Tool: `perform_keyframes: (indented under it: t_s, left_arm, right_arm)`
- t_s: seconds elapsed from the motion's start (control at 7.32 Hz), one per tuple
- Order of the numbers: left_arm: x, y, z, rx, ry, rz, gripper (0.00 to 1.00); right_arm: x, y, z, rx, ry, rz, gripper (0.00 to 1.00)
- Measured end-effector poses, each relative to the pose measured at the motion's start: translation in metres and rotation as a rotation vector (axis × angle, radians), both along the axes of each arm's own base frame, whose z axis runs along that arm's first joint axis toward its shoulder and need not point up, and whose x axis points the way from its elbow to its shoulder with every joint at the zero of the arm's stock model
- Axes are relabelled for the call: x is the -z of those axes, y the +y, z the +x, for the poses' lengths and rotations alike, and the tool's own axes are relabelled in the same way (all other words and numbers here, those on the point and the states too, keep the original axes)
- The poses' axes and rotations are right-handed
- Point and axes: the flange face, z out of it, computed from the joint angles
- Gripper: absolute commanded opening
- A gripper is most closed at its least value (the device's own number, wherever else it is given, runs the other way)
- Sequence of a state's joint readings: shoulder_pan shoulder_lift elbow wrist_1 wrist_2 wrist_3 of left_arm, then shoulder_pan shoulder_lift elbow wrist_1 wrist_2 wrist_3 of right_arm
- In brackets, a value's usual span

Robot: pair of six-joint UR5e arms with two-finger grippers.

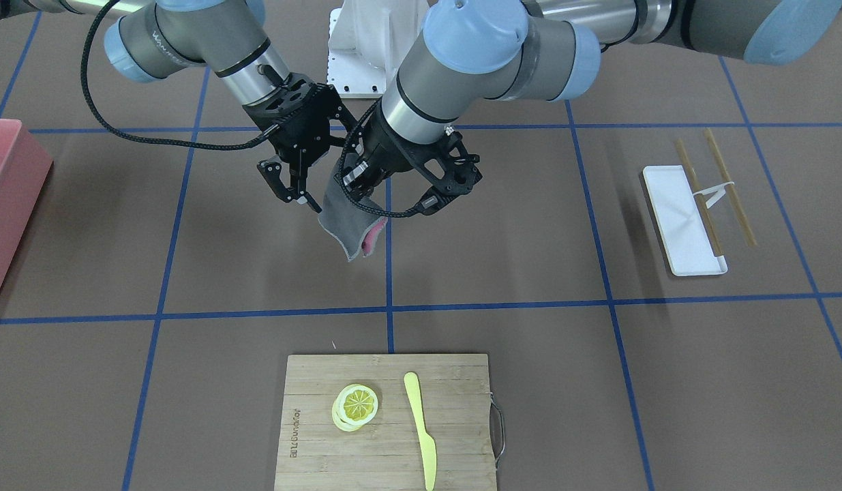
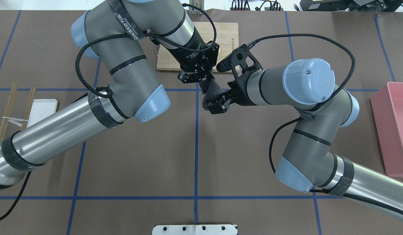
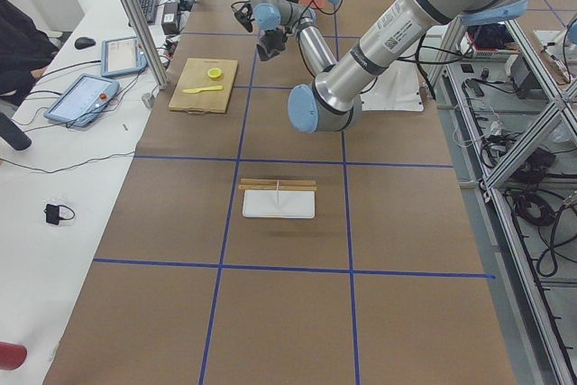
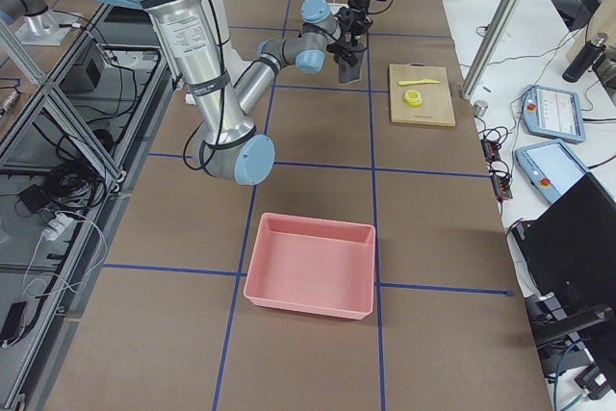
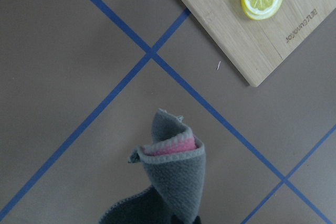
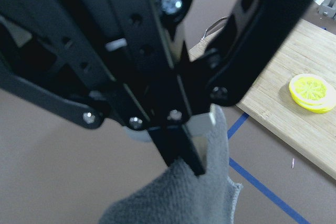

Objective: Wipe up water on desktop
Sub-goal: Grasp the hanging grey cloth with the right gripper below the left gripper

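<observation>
Engraved lettering along the board (image 1: pixel 386 423) edge is too small to read. The board carries a lemon slice (image 1: pixel 356 406) and a yellow knife (image 1: pixel 421 429). One of two banded chopsticks (image 1: pixel 699 198) lies across the tray (image 1: pixel 676 225). The left gripper (image 1: pixel 351 181) is pinched on a grey cloth (image 1: pixel 346 225), which hangs above the desktop (image 1: pixel 257 273) near a tape crossing. The right gripper (image 1: pixel 298 198) has its fingers spread, one tip at the cloth's edge.

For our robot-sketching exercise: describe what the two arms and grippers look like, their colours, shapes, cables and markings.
Both the left arm and right arm are silver-grey tubes with rounded pale blue joint caps and black bands. A black strap with white lettering crosses the left arm. A black braided cable loops along each arm. The left gripper and right gripper are black, open-framed, two-fingered.
</observation>
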State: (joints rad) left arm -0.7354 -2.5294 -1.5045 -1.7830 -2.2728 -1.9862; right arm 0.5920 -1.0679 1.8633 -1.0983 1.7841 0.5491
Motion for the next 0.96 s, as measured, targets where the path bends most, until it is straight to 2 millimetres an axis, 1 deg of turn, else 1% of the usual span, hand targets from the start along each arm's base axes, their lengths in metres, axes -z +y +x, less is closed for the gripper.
perform_keyframes:
  t_s: [0.14,0.27,0.41,0.55,0.68,0.96]
  left_arm:
    - [-0.001,0.001,0.0,-0.003,0.001,-0.001,0.0]
    - [-0.001,0.001,-0.001,-0.004,0.001,-0.001,0.0]
    - [-0.001,0.001,-0.002,-0.003,0.002,0.0,0.0]
    - [0.0,0.0,-0.002,-0.001,0.002,0.001,0.0]
    - [0.0,-0.001,-0.004,0.002,0.002,0.002,0.0]
    - [-0.003,-0.01,-0.011,0.019,-0.003,0.003,0.0]
  right_arm:
    - [0.0,0.0,0.0,0.001,0.0,0.0,0.97]
    - [0.0,0.001,-0.001,0.002,0.0,0.0,0.83]
    - [-0.001,0.002,-0.002,0.004,-0.001,0.001,0.72]
    - [-0.002,0.004,-0.002,0.004,-0.005,0.005,0.69]
    - [-0.003,0.005,-0.002,0.005,-0.01,0.008,0.69]
    - [-0.007,0.006,-0.001,0.007,-0.015,0.011,0.7]
